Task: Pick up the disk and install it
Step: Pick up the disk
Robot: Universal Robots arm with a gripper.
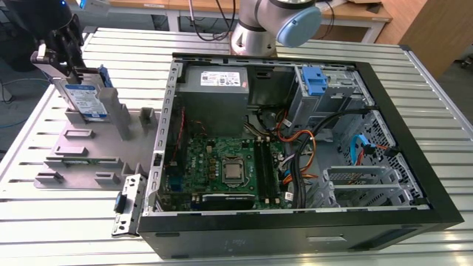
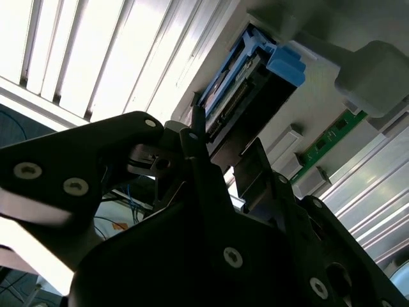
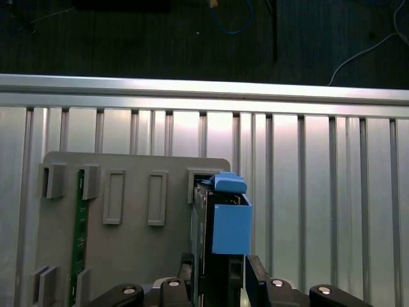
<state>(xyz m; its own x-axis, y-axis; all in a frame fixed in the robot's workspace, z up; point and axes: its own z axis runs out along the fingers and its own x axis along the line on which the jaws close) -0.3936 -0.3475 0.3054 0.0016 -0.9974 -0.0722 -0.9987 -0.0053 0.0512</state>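
— What colours is the disk (image 1: 83,98) showing, at the exterior view's upper left?
— It's wearing a white-and-blue label, and its rails (image 3: 230,227) are showing bright blue in the first wrist view.
— And the holder (image 1: 88,149)?
— That's looking plain grey, on a table (image 1: 44,221) gleaming silver in ribbed stripes.
— The case (image 1: 296,238)?
— It's showing black, with a green board (image 1: 221,160) and orange wires (image 1: 299,137) glowing inside.

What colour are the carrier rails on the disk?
The carrier rails on the disk are blue; clearest in the first wrist view.
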